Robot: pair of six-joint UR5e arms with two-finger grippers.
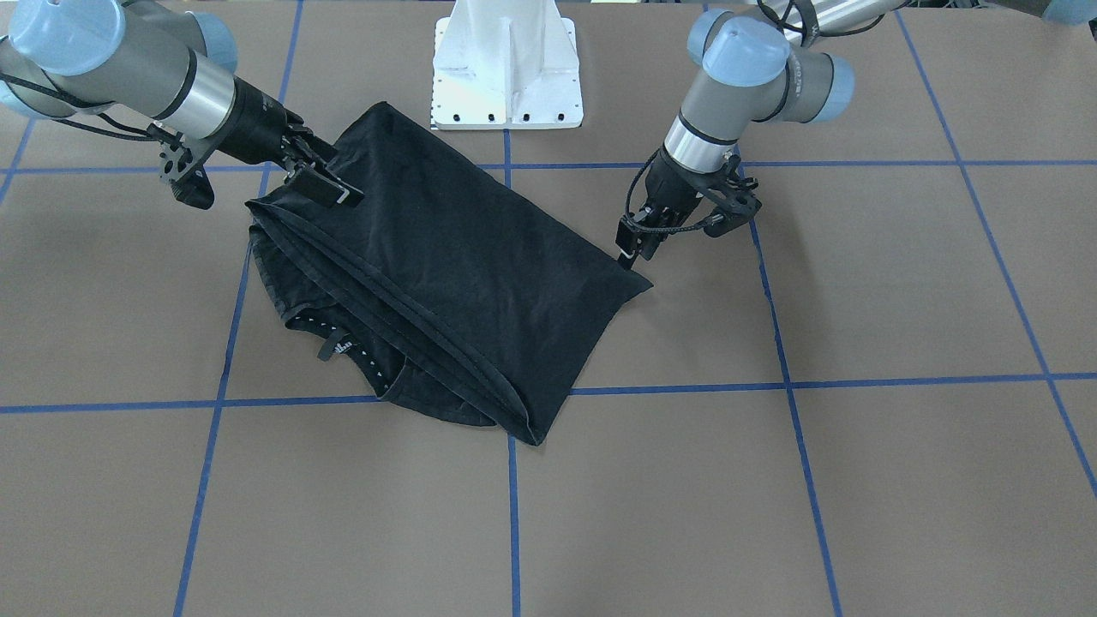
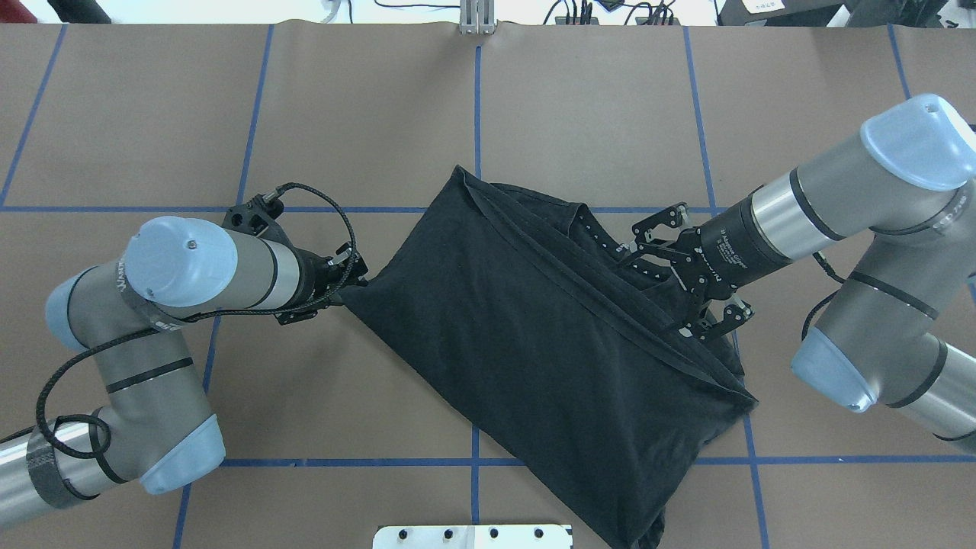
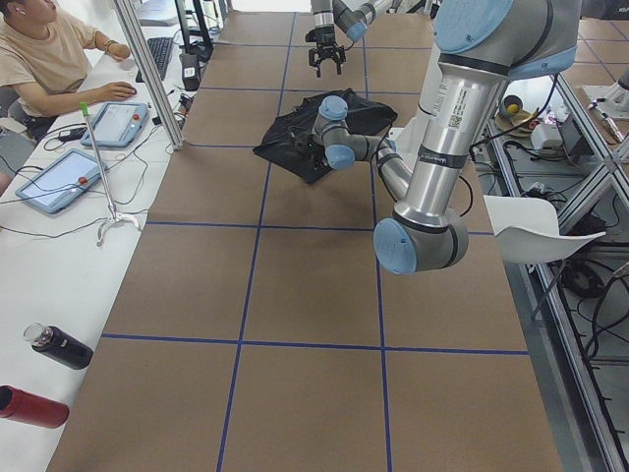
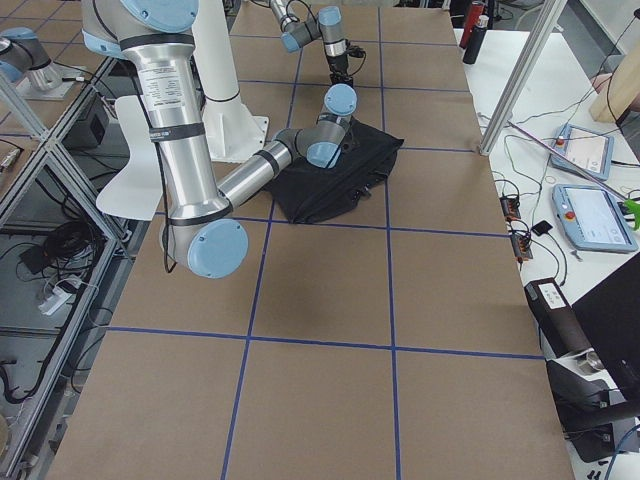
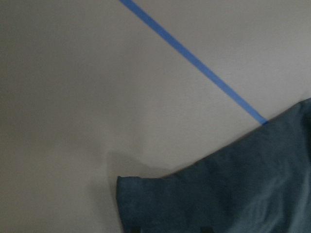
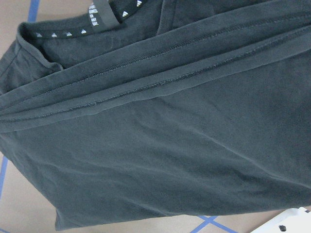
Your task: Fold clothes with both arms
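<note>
Room: along the operators' side, nearest me, runs a white bench with two tablets [image 3: 59, 177], a dark bottle [image 3: 57, 346] and a seated person [image 3: 39, 59].
Surface: a brown matte table [image 1: 857, 480] is marked into big squares by blue tape lines [image 1: 514, 514].
T-shirt: the black T-shirt [image 1: 463, 274] lies mid-table over a tape crossing. It is doubled over with the plain side up and no logo showing. Its collar and label peek out at the near-left edge, beside diagonal stitched hems.
Left gripper: the robot's left gripper [image 1: 636, 248], on my right, points down at the shirt's right-hand corner. I cannot tell whether its tip is touching the cloth or just short of it. Its fingers are partly open.
Right gripper: the robot's right gripper [image 1: 324, 182], on my left, hangs well above the shirt's far-left edge. Its fingers look spread and seem to hold nothing.
Step in hand: by my reading, taking hold of two ends for the next fold.
Doing it well: each pinch should catch every layer, not just the top one, and both should close before any lift. The grippers should then rise together and level, with the cloth lightly taut, so the lower layers neither drag nor skew. The right side should steer clear of the loose hems.
Far edge: a white bolted pedestal base [image 1: 507, 68] stands behind the shirt.
</note>
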